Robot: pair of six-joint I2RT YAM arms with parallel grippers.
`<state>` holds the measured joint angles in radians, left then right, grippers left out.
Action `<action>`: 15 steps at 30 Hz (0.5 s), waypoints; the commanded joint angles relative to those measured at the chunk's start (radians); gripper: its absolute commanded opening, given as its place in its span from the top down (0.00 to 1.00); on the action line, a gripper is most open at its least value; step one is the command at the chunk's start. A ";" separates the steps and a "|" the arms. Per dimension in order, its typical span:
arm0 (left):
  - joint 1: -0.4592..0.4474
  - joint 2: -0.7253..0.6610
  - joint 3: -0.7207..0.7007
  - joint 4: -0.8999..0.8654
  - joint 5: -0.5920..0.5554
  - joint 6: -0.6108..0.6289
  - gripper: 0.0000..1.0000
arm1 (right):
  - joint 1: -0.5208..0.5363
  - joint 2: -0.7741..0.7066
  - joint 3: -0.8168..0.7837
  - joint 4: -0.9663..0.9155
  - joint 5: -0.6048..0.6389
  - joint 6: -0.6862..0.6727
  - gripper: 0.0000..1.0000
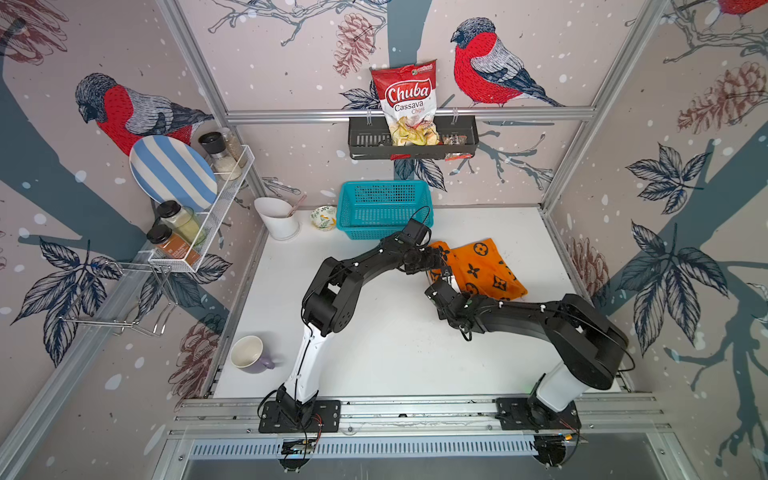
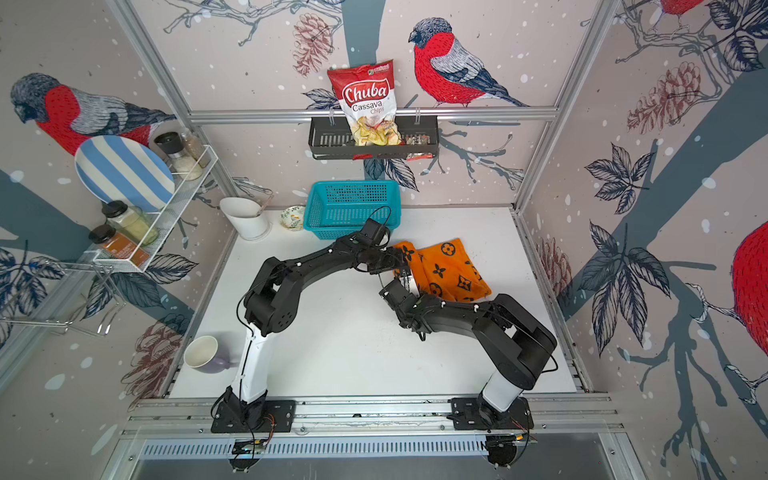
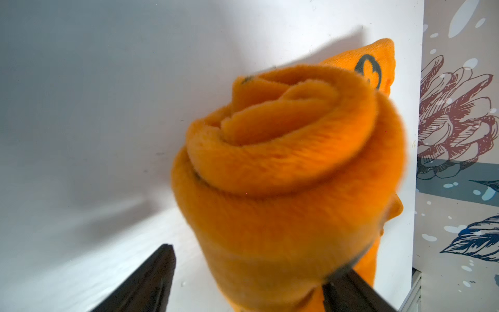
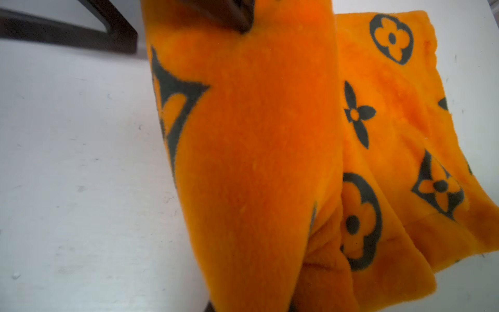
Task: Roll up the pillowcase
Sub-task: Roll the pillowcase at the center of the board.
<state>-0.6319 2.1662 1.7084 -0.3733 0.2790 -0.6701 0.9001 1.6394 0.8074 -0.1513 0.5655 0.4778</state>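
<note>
Pillowcase (image 1: 478, 270) lies on the bench (image 1: 374, 340), partly rolled. A thick roll (image 1: 446, 257) runs between the two sets of jaws, and the unrolled rest spreads flat on the bench to the right of both, its black flowers and diamonds facing up. In both top views (image 2: 451, 270) the far end of the roll is at the left gripper (image 1: 438, 264) and the near end at the right gripper (image 1: 449, 284).

Left wrist view meets the roll (image 3: 283, 175) end-on, a loose spiral of plush layers. The left jaws stand wide with that end between them. One finger (image 3: 351, 294) touches the fabric and the other (image 3: 145, 283) is clear of it over bare bench.

Right wrist view looks along the roll (image 4: 256, 148), with a left finger (image 4: 224, 13) on its far end. The fabric runs down over the right jaws and hides most of them. They are narrow, pinching the fabric at the near end.

Just beyond the left jaws sits a teal basket (image 1: 384, 208), close to the cloth but apart from it. Further left of those jaws, along the back edge, are a small bowl (image 1: 324, 217) and a white pot (image 1: 276, 218). A mug (image 1: 249, 353) stands well apart, left of both arms.
</note>
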 commanded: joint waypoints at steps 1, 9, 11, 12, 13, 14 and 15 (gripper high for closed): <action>0.029 -0.095 -0.041 -0.030 -0.044 0.051 0.14 | 0.042 -0.007 0.019 -0.043 -0.191 0.102 0.95; 0.134 -0.319 -0.262 -0.014 -0.061 0.095 0.12 | 0.090 0.008 0.025 0.081 -0.361 0.251 0.95; 0.139 -0.354 -0.312 -0.006 -0.069 0.097 0.12 | 0.054 -0.012 -0.016 0.140 -0.437 0.283 0.95; 0.138 -0.366 -0.337 0.003 -0.069 0.097 0.12 | 0.025 -0.025 -0.045 0.176 -0.482 0.297 0.95; 0.139 -0.375 -0.358 0.013 -0.065 0.092 0.12 | 0.004 -0.039 -0.068 0.204 -0.517 0.311 0.95; 0.138 -0.381 -0.381 0.029 -0.057 0.083 0.12 | -0.029 -0.055 -0.097 0.239 -0.570 0.323 0.95; 0.138 -0.384 -0.406 0.049 -0.046 0.073 0.12 | -0.061 -0.072 -0.121 0.271 -0.616 0.331 0.94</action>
<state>-0.4946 1.7977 1.3449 -0.3721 0.2268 -0.5953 0.8928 1.5860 0.7387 0.0582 0.1844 0.7197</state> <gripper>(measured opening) 0.880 0.165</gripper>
